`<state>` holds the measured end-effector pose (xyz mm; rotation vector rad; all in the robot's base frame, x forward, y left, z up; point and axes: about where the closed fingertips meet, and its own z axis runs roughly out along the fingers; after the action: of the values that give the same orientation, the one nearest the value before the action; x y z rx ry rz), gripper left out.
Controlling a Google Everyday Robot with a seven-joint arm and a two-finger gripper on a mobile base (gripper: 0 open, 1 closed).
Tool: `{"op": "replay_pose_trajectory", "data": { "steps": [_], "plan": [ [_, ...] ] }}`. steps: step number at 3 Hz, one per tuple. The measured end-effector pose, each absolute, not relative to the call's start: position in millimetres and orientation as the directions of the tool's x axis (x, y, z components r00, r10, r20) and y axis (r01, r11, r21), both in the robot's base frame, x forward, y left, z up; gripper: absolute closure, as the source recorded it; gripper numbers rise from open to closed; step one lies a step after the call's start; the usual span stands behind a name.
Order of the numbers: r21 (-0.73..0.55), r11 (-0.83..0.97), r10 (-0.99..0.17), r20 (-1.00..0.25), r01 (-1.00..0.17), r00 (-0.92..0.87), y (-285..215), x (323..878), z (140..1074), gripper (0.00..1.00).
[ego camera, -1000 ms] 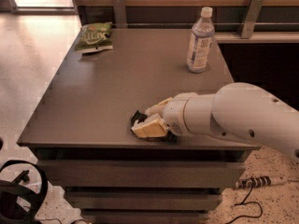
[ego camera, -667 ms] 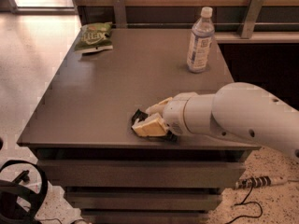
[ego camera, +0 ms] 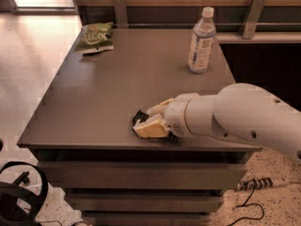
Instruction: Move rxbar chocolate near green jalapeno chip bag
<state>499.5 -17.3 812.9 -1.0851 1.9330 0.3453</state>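
Grey-brown table (ego camera: 117, 88) fills the frame, with the white arm (ego camera: 244, 114) reaching across its near edge. A bottle (ego camera: 201, 41) stands back right and the chip bag (ego camera: 95, 36) lies at the far left corner. The gripper (ego camera: 146, 122) sits low over the rxbar (ego camera: 138, 115), well apart from the bag; whether it has closed cannot be told. The bar is probably light, flat and slick, best pinched across its narrow width

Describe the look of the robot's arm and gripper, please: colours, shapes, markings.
The arm is a thick, smooth, rounded white shell with a few small dark dots. The gripper, low at the front edge of the table, is cream-yellow and blocky.
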Motion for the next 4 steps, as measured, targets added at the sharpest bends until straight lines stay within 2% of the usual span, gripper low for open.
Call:
{"op": "replay_pose_trajectory", "data": {
  "steps": [4],
  "plan": [
    [-0.163, 0.582, -0.556, -0.795, -0.797, -0.243, -17.3, 499.5, 813.0, 1.00]
  ]
}}
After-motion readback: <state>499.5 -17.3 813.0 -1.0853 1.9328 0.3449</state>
